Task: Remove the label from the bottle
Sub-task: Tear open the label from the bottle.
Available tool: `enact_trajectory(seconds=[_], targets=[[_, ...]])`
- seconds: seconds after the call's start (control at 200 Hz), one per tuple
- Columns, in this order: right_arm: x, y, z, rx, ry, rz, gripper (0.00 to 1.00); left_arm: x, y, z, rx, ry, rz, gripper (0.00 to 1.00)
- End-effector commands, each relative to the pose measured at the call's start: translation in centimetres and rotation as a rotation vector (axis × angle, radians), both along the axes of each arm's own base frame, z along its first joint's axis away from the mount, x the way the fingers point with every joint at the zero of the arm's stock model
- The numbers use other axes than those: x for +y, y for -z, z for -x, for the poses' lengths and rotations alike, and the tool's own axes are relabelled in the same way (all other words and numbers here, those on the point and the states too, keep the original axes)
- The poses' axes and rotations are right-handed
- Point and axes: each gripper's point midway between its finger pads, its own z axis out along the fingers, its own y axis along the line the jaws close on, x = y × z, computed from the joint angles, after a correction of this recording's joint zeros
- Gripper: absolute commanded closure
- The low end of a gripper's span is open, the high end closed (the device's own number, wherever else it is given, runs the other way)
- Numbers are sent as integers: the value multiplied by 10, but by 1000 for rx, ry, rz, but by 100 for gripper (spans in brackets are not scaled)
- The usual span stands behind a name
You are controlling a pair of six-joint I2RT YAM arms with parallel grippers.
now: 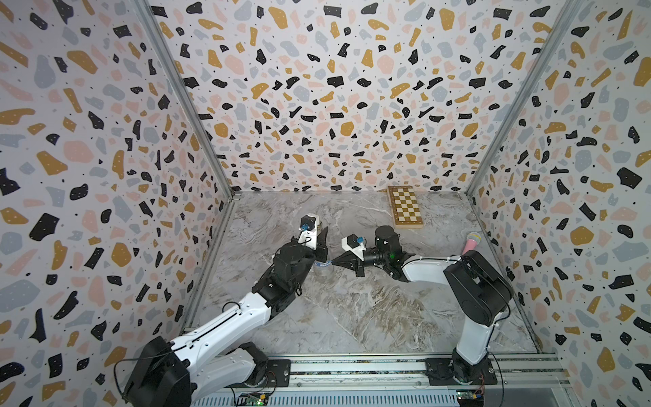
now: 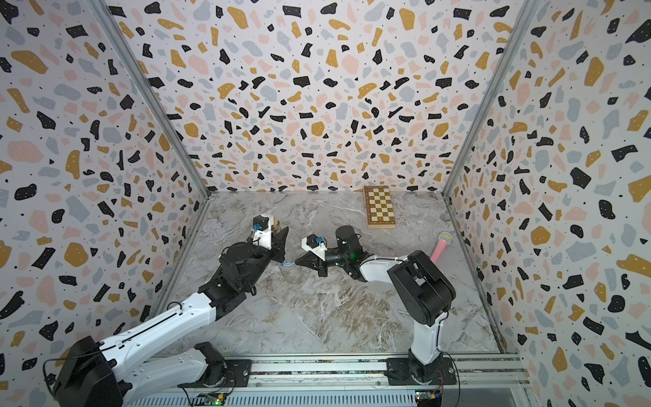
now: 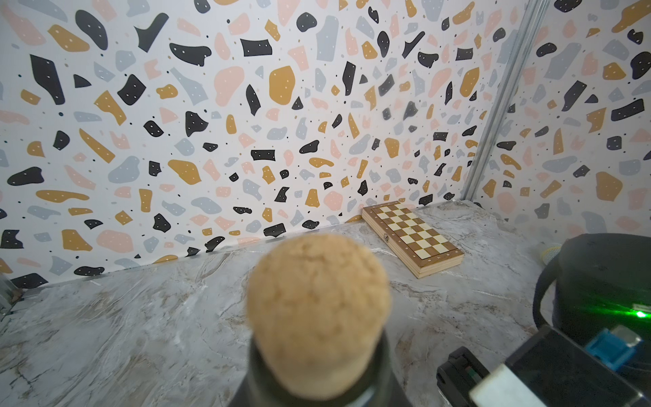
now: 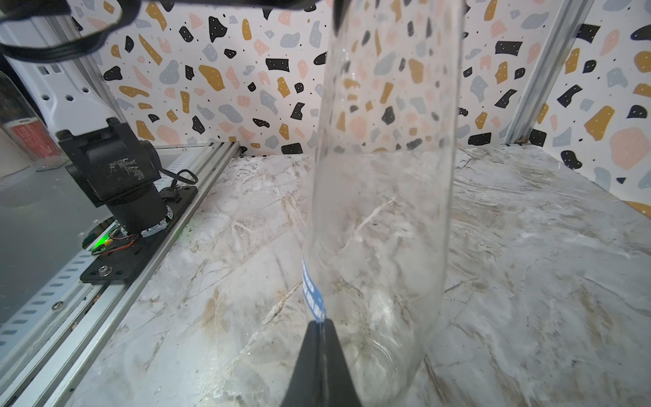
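From the right wrist camera, the nearest thing is the right hand (image 4: 320, 322), pinched shut on the end of the label (image 4: 312, 292). The blue strip runs around the bottle (image 4: 380, 211), and most of it looks stuck to the glass. The bottle stands upright or nearly so in the middle of the worktop (image 4: 528, 264), its base apparently resting on the marble.

Higher up, the left hand (image 1: 321, 243) is clamped on the neck just under the cork (image 3: 317, 317), which fills the left wrist view.

For a clean peel I'd draw the right hand away slowly, folding the strip back along itself rather than tugging straight out, so it lifts in one piece and doesn't tear at the pinch. The left hand has to resist that pull, because the glass is smooth and the bottle could twist or tip.

Farther back, the chessboard (image 1: 405, 208) and the pink microphone (image 1: 471, 243) lie well apart from the work.
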Motion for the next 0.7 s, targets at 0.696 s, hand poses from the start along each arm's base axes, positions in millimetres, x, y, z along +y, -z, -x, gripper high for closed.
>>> enact_trajectory(seconds=[0.696], targets=[[0, -19, 10, -26, -23, -5, 99, -5, -25, 2, -92, 15, 53, 100]])
